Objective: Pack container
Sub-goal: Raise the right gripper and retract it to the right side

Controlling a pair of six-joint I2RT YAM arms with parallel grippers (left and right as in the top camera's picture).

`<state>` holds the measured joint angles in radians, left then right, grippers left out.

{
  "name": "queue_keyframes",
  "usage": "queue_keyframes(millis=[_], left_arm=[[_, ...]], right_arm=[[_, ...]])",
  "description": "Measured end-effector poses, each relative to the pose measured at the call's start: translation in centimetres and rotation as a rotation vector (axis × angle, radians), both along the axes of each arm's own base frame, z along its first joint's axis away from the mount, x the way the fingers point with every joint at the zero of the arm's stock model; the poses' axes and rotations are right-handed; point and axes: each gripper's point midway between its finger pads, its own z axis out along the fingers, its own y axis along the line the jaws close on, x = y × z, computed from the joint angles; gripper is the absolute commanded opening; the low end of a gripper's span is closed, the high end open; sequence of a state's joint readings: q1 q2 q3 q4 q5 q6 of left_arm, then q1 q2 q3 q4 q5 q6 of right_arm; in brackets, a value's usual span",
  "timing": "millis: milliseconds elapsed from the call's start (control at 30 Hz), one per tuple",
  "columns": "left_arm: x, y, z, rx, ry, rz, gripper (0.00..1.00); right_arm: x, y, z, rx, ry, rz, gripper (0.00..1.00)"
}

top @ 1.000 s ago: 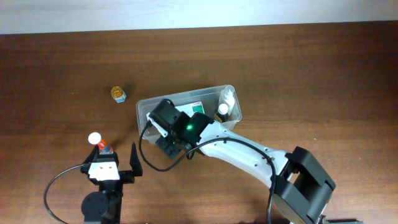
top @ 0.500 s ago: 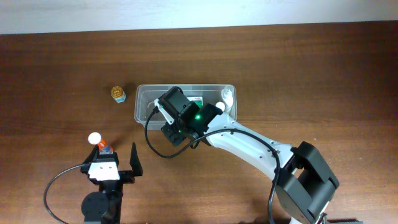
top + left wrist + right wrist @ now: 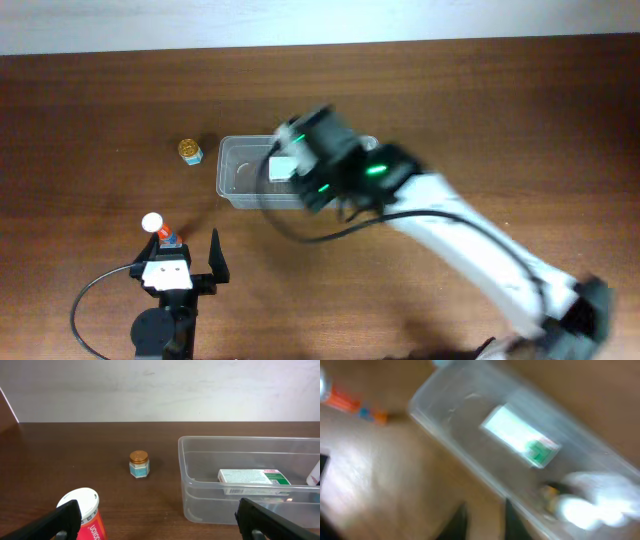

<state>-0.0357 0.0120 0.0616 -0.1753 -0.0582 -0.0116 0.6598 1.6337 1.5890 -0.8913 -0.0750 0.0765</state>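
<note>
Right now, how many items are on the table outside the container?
2. A gold-lidded jar sits left of the container; a white-capped red bottle is beside the left claw. The right arm covers part of the table, so another may be hidden.

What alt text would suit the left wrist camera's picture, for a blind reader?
A clear plastic container on a dark wooden table holds a white and green box. Left of it stands a small gold-lidded jar; a white-capped red bottle sits close by the open left gripper.

left claw [image 3: 160,521] spread wide; right arm [image 3: 470,240] stretched out, blurred.
</note>
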Motion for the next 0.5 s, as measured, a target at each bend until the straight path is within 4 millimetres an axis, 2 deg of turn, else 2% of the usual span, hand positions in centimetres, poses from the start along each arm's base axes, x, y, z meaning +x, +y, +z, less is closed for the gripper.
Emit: queue_keyframes(millis=[33,67,133,267,400,500], left_arm=[[0.0,0.0,0.0,0.0,0.0,0.0,0.99],[0.0,0.0,0.0,0.0,0.0,0.0,0.99],[0.0,0.0,0.0,0.0,0.0,0.0,0.99],[0.0,0.0,0.0,0.0,0.0,0.0,0.99],[0.0,0.0,0.0,0.0,0.0,0.0,0.99],[0.0,0.0,0.0,0.0,0.0,0.0,0.99]], right_arm=[[0.8,-1.9,1.2,0.01,-0.018,-0.049,0.49],[1.5,-3.8,2.1,0.017,-0.029,-0.102,0.62],[2.9,-8.1,3.1,0.017,-0.035,-0.221,0.8],[4.7,-15.4,2.3,-0.005,0.017,-0.434,0.98],[5.3,-21.8,1.6,-0.017,0.066,-0.612,0.98],[5.3,-25.6,1.3,-0.017,0.084,-0.715,0.98]])
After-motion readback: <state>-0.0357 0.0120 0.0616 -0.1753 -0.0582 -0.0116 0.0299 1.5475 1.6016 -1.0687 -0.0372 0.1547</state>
